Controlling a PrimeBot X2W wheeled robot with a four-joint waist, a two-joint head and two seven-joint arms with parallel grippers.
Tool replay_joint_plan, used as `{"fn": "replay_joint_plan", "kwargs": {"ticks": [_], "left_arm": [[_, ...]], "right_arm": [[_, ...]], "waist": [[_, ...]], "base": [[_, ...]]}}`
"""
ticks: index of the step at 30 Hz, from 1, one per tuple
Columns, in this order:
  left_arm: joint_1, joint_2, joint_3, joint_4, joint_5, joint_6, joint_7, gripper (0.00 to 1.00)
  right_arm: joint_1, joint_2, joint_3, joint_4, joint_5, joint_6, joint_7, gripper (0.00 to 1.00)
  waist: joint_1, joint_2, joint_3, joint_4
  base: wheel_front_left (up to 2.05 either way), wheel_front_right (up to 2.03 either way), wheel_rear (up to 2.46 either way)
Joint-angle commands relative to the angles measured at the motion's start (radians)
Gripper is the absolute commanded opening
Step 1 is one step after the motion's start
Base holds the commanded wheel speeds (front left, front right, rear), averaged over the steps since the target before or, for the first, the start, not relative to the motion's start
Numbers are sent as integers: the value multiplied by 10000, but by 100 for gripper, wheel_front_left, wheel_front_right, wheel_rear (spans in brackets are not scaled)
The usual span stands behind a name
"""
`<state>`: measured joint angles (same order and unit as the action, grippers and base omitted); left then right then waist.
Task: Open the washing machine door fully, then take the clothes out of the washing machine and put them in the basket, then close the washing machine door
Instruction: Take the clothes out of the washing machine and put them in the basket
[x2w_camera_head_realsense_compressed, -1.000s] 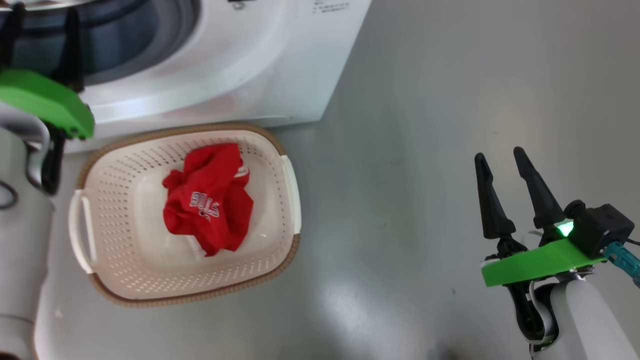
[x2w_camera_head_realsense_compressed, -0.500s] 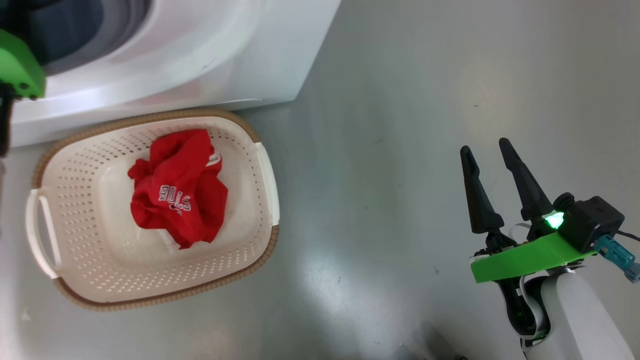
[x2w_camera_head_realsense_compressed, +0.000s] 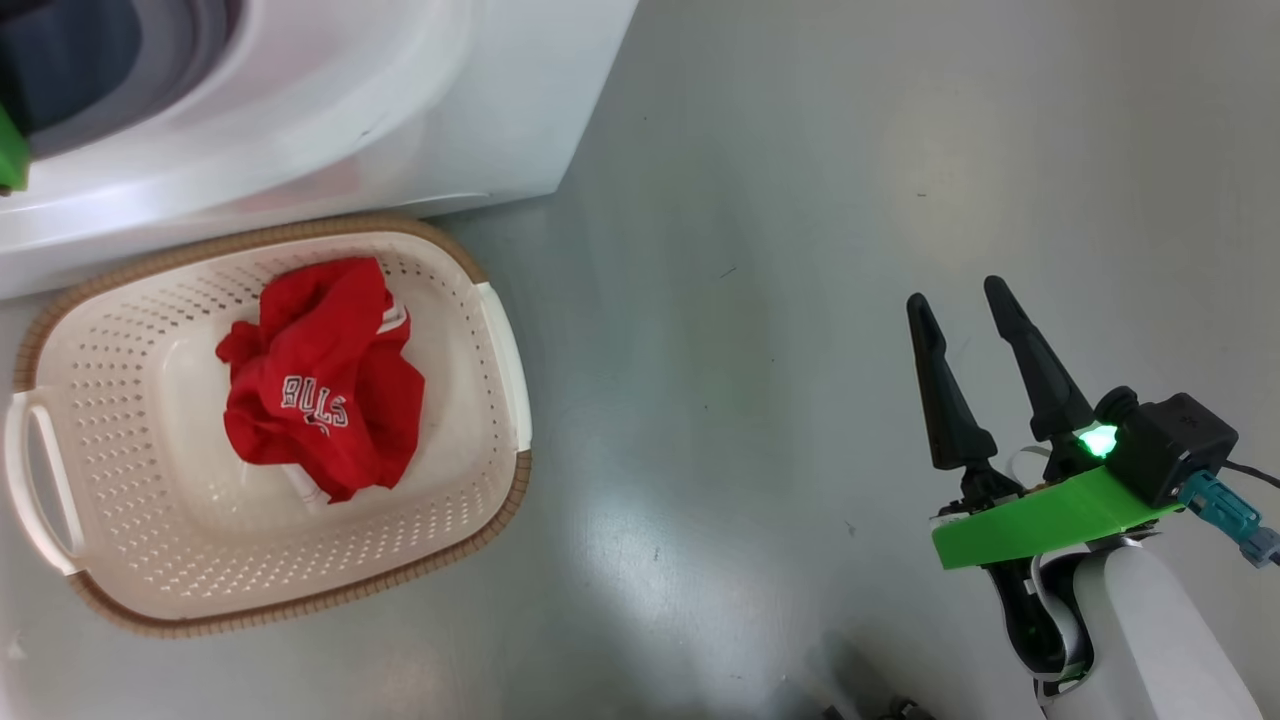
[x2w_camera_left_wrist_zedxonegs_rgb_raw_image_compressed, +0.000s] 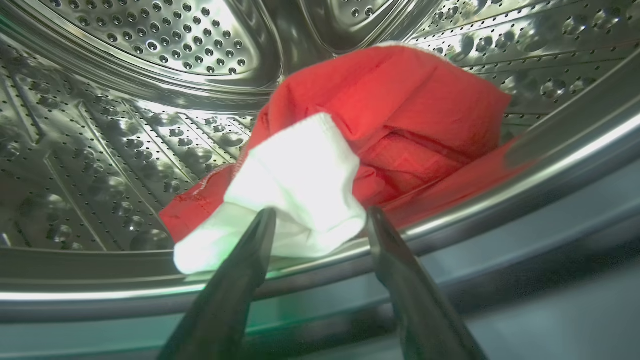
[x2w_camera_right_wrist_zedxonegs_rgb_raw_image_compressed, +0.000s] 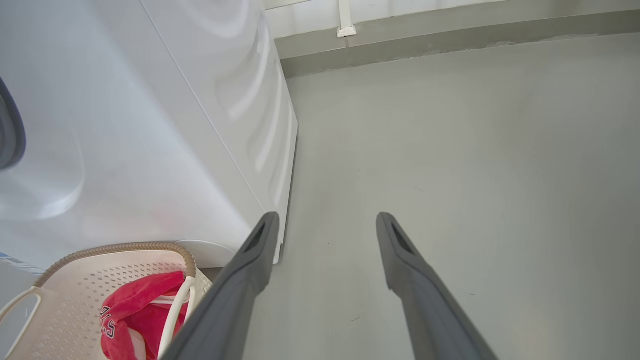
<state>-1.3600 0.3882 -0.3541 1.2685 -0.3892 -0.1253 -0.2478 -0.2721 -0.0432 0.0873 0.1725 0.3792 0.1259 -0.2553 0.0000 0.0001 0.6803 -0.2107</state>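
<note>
Reach is short for my left end effector (x2w_camera_left_wrist_zedxonegs_rgb_raw_image_compressed: 320, 216), spread open, since the clothes (x2w_camera_left_wrist_zedxonegs_rgb_raw_image_compressed: 390, 110) lie straight ahead in the washing machine (x2w_camera_left_wrist_zedxonegs_rgb_raw_image_compressed: 150, 75), white part (x2w_camera_left_wrist_zedxonegs_rgb_raw_image_compressed: 300, 190) between its tips, long axis slanting crosswise, while my right end effector (x2w_camera_head_realsense_compressed: 955, 293), spread too, hangs well apart.
</note>
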Motion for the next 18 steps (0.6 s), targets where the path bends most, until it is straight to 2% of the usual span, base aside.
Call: {"fn": "replay_joint_plan", "kwargs": {"ticks": [1,2,4,6,7,8,10,18], "left_arm": [[-196,564,43,-88,-50,-54,-18,74],[-211,565,16,-66,-61,-54,-20,53],[-241,566,-20,-24,-93,-54,-22,38],[-271,570,-49,14,-122,-54,-24,15],[-271,570,-49,14,-122,-54,-24,15],[-285,573,-58,31,-137,-54,-27,5],[-308,571,-78,57,-154,-54,-37,0],[-289,486,35,21,-353,-51,-116,0]], "right_arm": [[76,-70,231,-234,156,48,-65,100],[79,-70,229,-238,152,48,-65,100],[76,-70,220,-243,137,48,-65,100],[56,-70,220,-251,134,48,-65,100],[56,-70,220,-251,134,48,-65,100],[45,-70,221,-253,133,48,-65,100],[33,-70,218,-260,130,48,-65,100],[0,-70,136,-230,89,48,-65,100]], "waist": [[0,-1,4,-16],[0,-1,8,-21],[0,-1,13,-30],[0,-1,23,-34],[0,-1,23,-34],[0,-1,26,-33],[0,-1,24,-26],[0,-1,-29,111]], "base": [[0,0,0],[0,0,0],[0,0,0],[0,0,0],[0,0,0],[0,0,0],[0,0,0],[0,0,0]]}}
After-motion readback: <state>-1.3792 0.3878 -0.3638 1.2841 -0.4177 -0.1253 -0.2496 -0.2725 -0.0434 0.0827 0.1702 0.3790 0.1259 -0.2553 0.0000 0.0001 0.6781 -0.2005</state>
